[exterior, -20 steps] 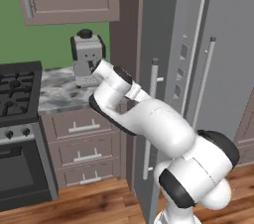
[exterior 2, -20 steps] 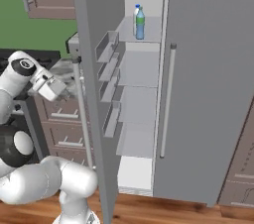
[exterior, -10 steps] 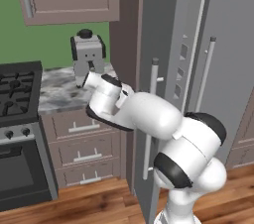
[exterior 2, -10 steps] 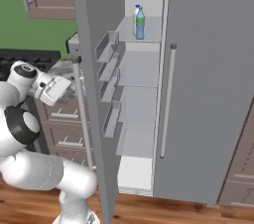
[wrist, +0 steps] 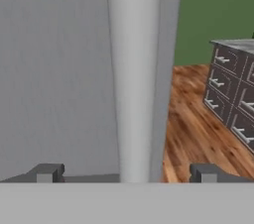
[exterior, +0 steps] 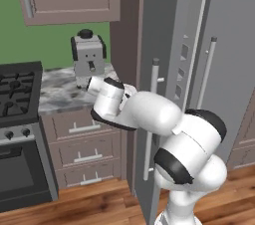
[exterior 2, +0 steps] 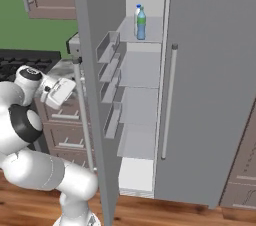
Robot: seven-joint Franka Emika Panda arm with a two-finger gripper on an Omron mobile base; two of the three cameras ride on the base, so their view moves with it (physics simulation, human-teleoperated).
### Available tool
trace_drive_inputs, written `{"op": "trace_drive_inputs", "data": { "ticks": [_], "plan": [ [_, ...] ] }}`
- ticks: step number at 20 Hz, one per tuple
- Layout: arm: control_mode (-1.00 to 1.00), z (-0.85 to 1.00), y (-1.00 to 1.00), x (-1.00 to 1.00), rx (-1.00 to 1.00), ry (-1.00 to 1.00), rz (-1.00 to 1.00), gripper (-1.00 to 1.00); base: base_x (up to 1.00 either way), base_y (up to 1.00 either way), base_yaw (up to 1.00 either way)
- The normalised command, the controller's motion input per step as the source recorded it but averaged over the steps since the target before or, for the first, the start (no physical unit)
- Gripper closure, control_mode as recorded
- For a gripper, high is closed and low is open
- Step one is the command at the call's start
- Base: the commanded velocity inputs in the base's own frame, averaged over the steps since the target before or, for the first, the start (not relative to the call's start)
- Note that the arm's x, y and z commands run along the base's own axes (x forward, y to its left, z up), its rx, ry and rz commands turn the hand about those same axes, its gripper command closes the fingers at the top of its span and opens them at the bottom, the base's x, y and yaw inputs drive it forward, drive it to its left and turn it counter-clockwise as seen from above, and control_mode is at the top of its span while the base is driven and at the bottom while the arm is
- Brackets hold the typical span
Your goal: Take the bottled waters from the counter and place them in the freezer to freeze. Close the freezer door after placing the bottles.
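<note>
You see the freezer (exterior 2: 142, 95) standing open, its pale shelves bare except for the top one. The freezer door (exterior 2: 95, 45) is swung out toward you, and its inner bins face the shelves. On the door's outer face the long silver handle (exterior: 151, 119) runs from top to bottom.

Your arm (exterior: 149, 114) rises from the base, bends at the elbow and reaches back to the left, in front of the counter's drawers (exterior: 82, 149). The wrist is turned so that the hand (exterior 2: 59, 92) points at the outer face of the door, close to the handle.

In the hand view the gripper (wrist: 126, 174) has its two fingertips far apart, and the handle (wrist: 134, 74) rises between them without touching either one. Nothing is held.

The counter (exterior: 60, 89) carries the coffee machine (exterior: 88, 59) near its back edge, beside the stove (exterior: 17, 89).

The two bottled waters (exterior 2: 140, 22) stand upright and close together on the top shelf of the freezer, near its front edge, the green-labelled one in front.
</note>
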Motion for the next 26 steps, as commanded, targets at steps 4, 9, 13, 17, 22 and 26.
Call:
{"op": "trace_drive_inputs", "data": {
  "ticks": [4,9,13,17,22,26],
  "plan": [
    [-1.0,0.0,-0.31,0.0,0.0,0.01,0.0,-1.0,0.0,0.0,0.0],
    [-1.0,0.0,-0.31,0.0,0.0,0.01,0.0,-1.0,0.0,0.0,0.0],
    [-1.0,0.03,-0.5,0.0,0.02,0.05,0.0,-1.0,0.0,0.0,0.0],
    [-1.0,0.01,-0.6,0.0,0.14,0.08,0.02,-1.0,0.0,0.0,0.0],
    [-1.0,0.0,-0.57,0.0,0.12,0.01,0.09,-1.0,0.0,0.0,0.0],
    [-1.0,0.0,-0.56,0.0,0.02,0.0,0.2,-1.0,0.0,0.0,0.0]
  ]
}}
